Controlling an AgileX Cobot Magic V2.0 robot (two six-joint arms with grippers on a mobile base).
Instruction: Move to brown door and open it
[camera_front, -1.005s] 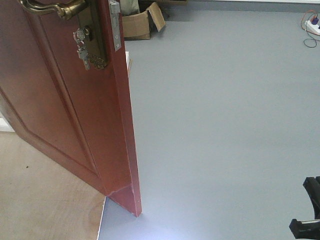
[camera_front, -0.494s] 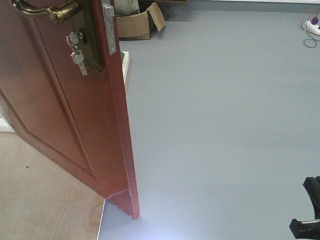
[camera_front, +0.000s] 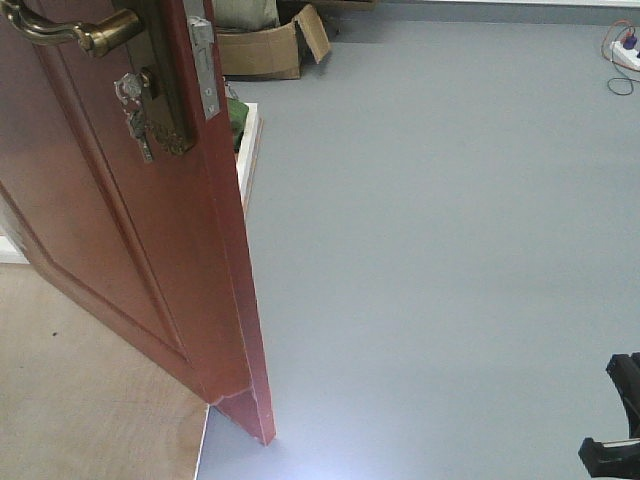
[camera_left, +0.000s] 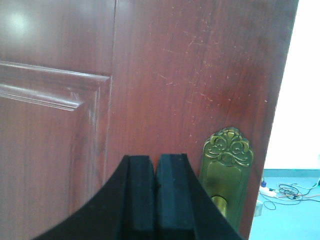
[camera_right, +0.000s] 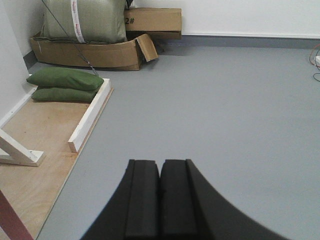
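Observation:
The brown door (camera_front: 120, 230) stands partly open at the left of the front view, its edge towards me. It carries a brass lever handle (camera_front: 70, 28), keys (camera_front: 133, 105) hanging in the lock and a metal latch plate (camera_front: 203, 65). In the left wrist view the door face (camera_left: 165, 75) fills the frame, very close. My left gripper (camera_left: 156, 160) is shut and empty right in front of it, just left of the brass handle plate (camera_left: 229, 170). My right gripper (camera_right: 160, 165) is shut and empty above the grey floor.
Cardboard boxes (camera_right: 100, 52) and green bags (camera_right: 65, 80) lie at the far left wall beside a white wooden frame (camera_right: 90, 112). A power strip with cables (camera_front: 625, 50) lies far right. Grey floor (camera_front: 450, 250) stretches ahead, and wood flooring (camera_front: 90, 400) lies near left.
The door has swung further open: its edge has moved left in the front view, uncovering the white frame and a green bag behind it. The grippers stay shut.

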